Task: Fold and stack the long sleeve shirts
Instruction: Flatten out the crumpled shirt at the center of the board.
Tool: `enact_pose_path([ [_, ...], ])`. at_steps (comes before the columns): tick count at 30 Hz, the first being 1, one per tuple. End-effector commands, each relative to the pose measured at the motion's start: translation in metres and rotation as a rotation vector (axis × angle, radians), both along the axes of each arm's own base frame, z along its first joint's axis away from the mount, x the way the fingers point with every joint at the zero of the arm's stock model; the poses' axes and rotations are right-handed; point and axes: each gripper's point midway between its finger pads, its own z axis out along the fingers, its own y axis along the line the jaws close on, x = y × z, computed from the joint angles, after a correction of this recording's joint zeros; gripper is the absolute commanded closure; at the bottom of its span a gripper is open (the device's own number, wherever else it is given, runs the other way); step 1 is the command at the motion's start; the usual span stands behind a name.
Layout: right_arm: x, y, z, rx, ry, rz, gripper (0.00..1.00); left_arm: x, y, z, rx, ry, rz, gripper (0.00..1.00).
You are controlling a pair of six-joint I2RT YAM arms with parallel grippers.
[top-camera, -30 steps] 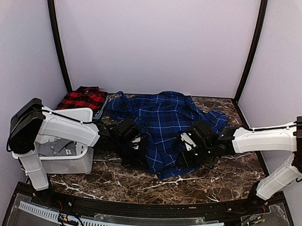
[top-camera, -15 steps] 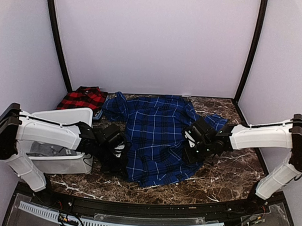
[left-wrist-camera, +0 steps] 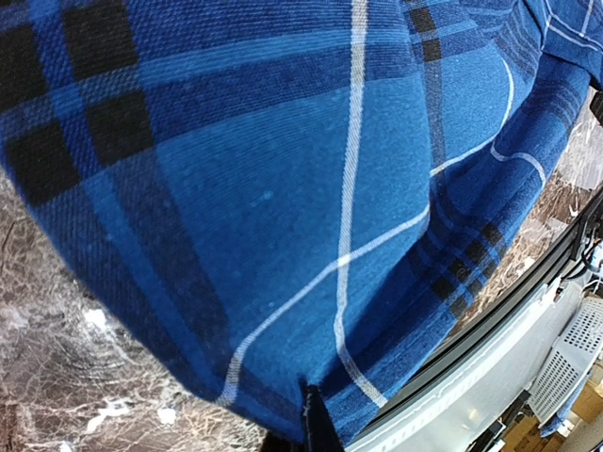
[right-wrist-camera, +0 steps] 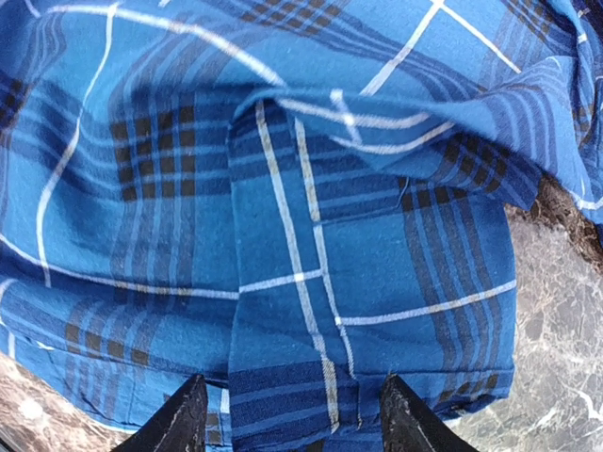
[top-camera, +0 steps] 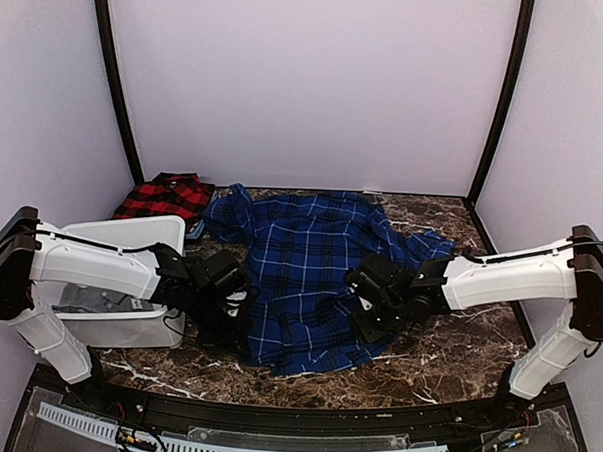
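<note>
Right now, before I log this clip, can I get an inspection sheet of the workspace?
Surface: dark brown marbled table.
Job's things: blue plaid shirt spread rumpled across the middle, not folded; red-and-black shirt in the far left corner.
Clutter: white bin at the left edge, grey items inside.
Grippers: left tool at the blue shirt's left edge, shut; right tool open over the shirt's right side.
Cables: black cables by the near-edge rail, in the left wrist view.
Surroundings: pale walls, black corner posts.
</note>
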Motion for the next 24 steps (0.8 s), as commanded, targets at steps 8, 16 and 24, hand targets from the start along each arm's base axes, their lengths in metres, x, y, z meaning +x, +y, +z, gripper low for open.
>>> enact_pose_path([
  [8, -0.003, -0.007, -0.010, -0.090, -0.029, -0.041, 0.66, -0.003, 0.007, 0.008, 0.019, -0.006, -0.025, 1.00],
  [16, 0.007, -0.060, 0.020, -0.190, -0.081, -0.243, 1.00, -0.006, 0.020, 0.019, 0.088, -0.016, -0.068, 1.00],
  [24, -0.017, -0.132, 0.059, -0.123, 0.027, -0.458, 1.00, -0.018, 0.066, 0.039, 0.206, 0.010, -0.157, 1.00],
])
